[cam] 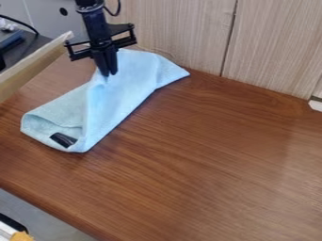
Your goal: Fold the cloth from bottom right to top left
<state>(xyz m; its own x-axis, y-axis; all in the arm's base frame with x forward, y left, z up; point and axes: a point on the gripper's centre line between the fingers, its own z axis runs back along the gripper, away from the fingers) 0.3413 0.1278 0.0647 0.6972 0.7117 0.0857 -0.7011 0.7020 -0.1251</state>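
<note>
We see the soft blue cloth [129, 92] folded into a slanting strip at left on the smooth, wood-grained table [207, 160]; the black gripper [109, 74] meets its far part, closed, though whether it pinches fabric we cannot tell

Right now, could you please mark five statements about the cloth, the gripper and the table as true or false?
1. The light blue cloth lies on the brown table. True.
2. The cloth is spread in one flat layer. False: part is folded over.
3. The gripper is at the cloth's upper part. True.
4. A dark patch marks the cloth's lower left end. True.
5. The cloth lies at the picture's right edge. False: it lies toward the left.
</note>
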